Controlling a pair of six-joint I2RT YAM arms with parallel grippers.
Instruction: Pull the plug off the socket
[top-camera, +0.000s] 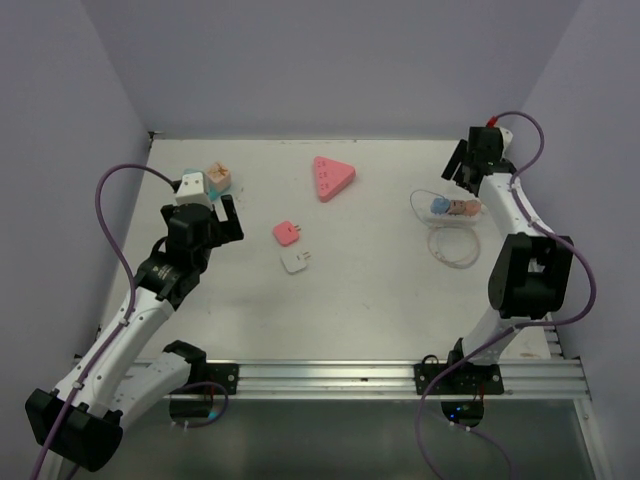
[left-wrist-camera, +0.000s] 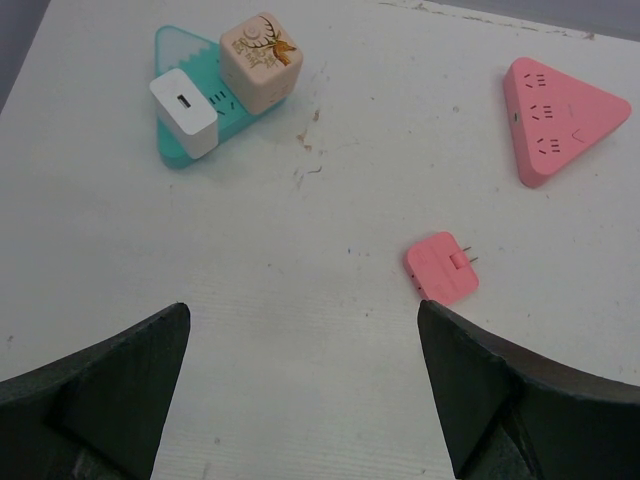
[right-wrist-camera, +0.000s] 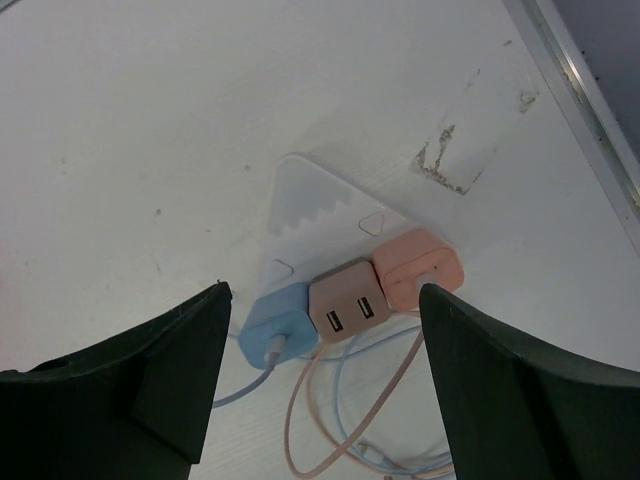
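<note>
- Lowest in the right wrist view, the right claw (right-wrist-camera: 325, 290) stands fairly wide. Its dark fingers (right-wrist-camera: 150, 380) flank the row of plugs and hold nothing.
- Lowest in the left wrist view, the left claw (left-wrist-camera: 302, 310) is spread to its widest and empty, over bare table (left-wrist-camera: 300, 400).
- I judge the step in hand to be the right claw's approach.
  - Centre one plug body between the fingers and come straight down.
  - Pinch the flat sides, not the lead, then pull in line with the pins.
  - The light socket will likely lift with the plug, so it may need pinning down.
- Just above the right fingers, thin cables (right-wrist-camera: 330, 420) loop in pale blue and pink at bottom centre.
- Next come three plugs side by side, touching: a blue plug (right-wrist-camera: 280, 320), a brown plug (right-wrist-camera: 347, 305) with two USB ports, and a pink plug (right-wrist-camera: 417, 265).
  - The brown one sits midway between the fingers, but I cannot tell which is aimed at, nor how high the claw hangs.
- They sit in the white triangular socket (right-wrist-camera: 310, 200) at frame centre, which lies flat with a saw-tooth line across its face.
- In the left wrist view, a loose pink plug (left-wrist-camera: 440, 267) lies at middle right with its pins showing.
- Farther off at upper left, a teal socket (left-wrist-camera: 180, 45) carries a white plug (left-wrist-camera: 185, 110) and a peach plug (left-wrist-camera: 262, 60) with a deer print.
- At upper right lies a pink triangular socket (left-wrist-camera: 555, 115) with nothing plugged in.
</note>
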